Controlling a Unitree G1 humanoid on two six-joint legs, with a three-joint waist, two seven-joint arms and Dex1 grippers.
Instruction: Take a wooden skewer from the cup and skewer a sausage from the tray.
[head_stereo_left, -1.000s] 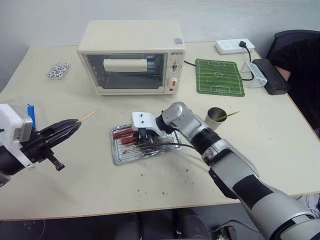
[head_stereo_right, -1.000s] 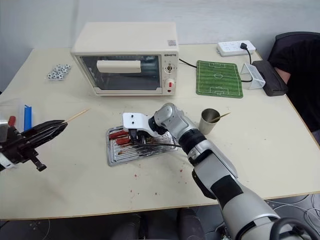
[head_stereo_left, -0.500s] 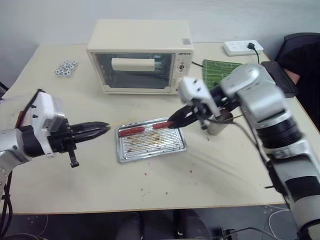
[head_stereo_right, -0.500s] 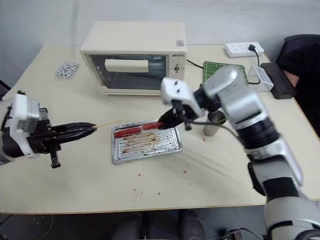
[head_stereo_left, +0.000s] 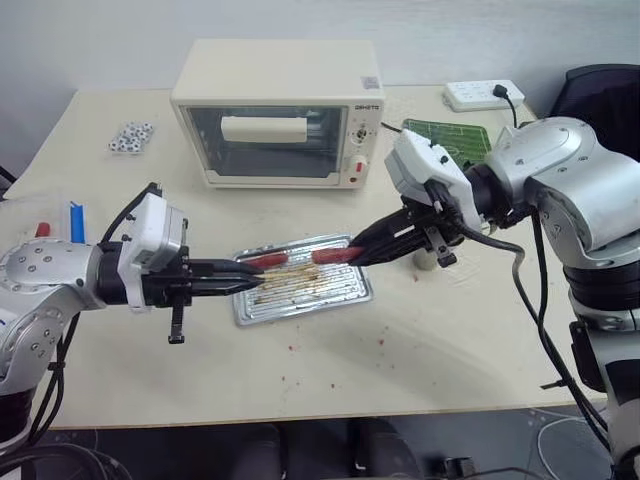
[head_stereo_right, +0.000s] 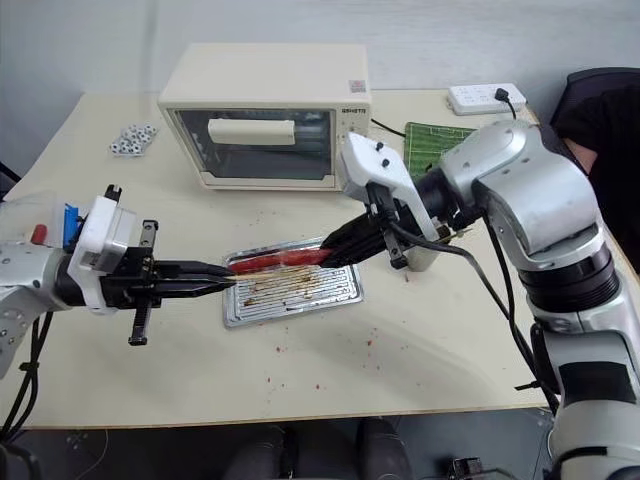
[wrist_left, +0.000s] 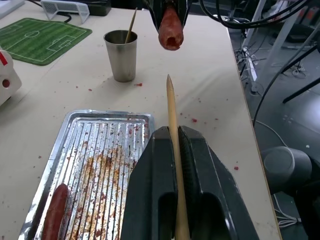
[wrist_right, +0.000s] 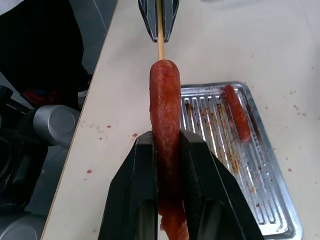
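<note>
Beige tabletop (head_stereo_left: 480, 340) with the tray (head_stereo_left: 345, 296) near its centre. Above the tray's far edge the right gripper (wrist_right: 166, 155) is clamped on a sausage (wrist_right: 165, 100), which lies level, its free end toward the left gripper (wrist_left: 175, 145). That gripper is closed on the wooden skewer (wrist_left: 171, 107); the skewer's tip is aimed at the sausage end, a small gap apart in the left wrist view. A second sausage (wrist_right: 236, 112) lies on the tray's ribbed floor. To the right of the tray stands the cup (wrist_left: 120, 55) with another skewer (wrist_left: 131, 22) in it. Behind the tray sits a toaster oven (head_stereo_left: 280, 115); a green mat (head_stereo_left: 450, 135) lies beside the oven.
</note>
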